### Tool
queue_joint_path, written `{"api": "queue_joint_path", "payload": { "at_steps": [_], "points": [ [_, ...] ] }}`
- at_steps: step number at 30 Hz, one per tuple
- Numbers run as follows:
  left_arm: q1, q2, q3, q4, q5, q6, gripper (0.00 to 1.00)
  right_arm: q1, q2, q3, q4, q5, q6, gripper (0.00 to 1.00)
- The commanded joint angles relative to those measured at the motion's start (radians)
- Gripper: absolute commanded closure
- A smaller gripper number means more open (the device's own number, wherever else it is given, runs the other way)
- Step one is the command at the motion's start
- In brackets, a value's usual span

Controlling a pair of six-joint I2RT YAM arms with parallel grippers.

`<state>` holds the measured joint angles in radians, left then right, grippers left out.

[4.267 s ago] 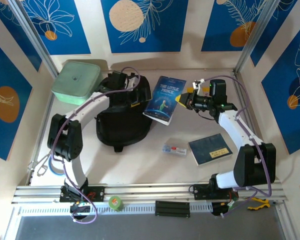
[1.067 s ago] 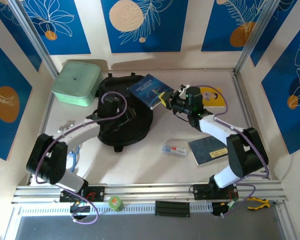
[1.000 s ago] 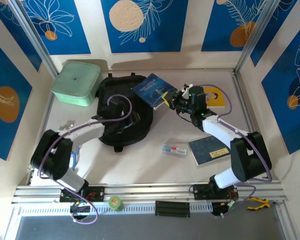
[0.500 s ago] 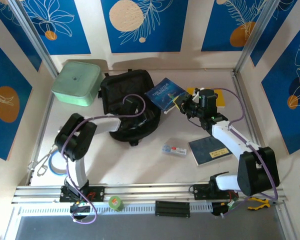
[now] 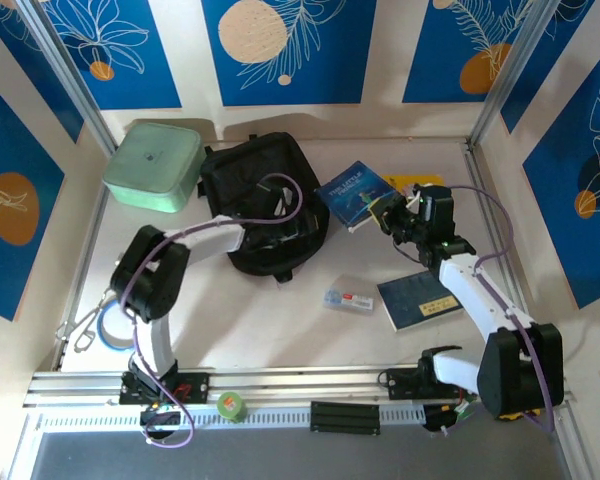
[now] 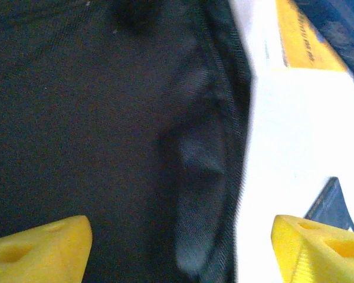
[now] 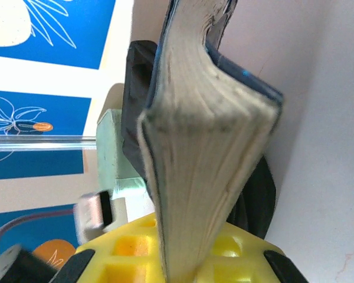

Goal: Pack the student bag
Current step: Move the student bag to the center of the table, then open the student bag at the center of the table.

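The soft black student bag (image 5: 260, 180) lies lumpy. The left gripper (image 6: 180, 246) reaches over it, fingers wide apart. At three o'clock, the right gripper (image 7: 183, 253) squeezes a thick blue book (image 5: 355, 190).

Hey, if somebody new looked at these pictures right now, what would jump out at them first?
The big black student bag lies left of centre toward the back of the table, with the left end effector open over its fabric. Right of it, the right end effector clamps a blue book.
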<state>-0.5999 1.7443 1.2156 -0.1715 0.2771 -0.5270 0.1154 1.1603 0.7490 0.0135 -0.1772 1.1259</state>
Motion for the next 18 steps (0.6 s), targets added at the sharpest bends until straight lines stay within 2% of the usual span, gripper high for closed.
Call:
{"api": "queue_joint_path", "payload": {
  "at_steps": [1,4,8,10,13,18],
  "points": [
    [-0.006,-0.087,0.048,-0.265,-0.009,0.408,0.11,-0.002,-0.027,-0.025,0.029,0.001,-0.013,0.97],
    [-0.006,-0.092,0.12,-0.456,-0.026,0.598,0.11,0.0,-0.02,-0.035,0.04,-0.004,-0.006,0.97],
    [-0.007,-0.073,0.171,-0.608,-0.03,0.773,0.14,0.002,-0.017,-0.034,0.037,-0.005,-0.009,0.97],
    [-0.007,-0.042,0.193,-0.658,-0.039,0.825,0.18,0.003,-0.023,-0.034,0.031,-0.001,-0.01,0.97],
    [-0.006,0.003,0.225,-0.707,-0.023,0.883,0.3,0.002,-0.031,-0.034,0.022,0.004,-0.014,0.97],
    [-0.009,0.068,0.262,-0.732,-0.025,0.916,0.44,0.0,-0.041,-0.039,0.009,0.009,-0.012,0.98]
  ]
}}
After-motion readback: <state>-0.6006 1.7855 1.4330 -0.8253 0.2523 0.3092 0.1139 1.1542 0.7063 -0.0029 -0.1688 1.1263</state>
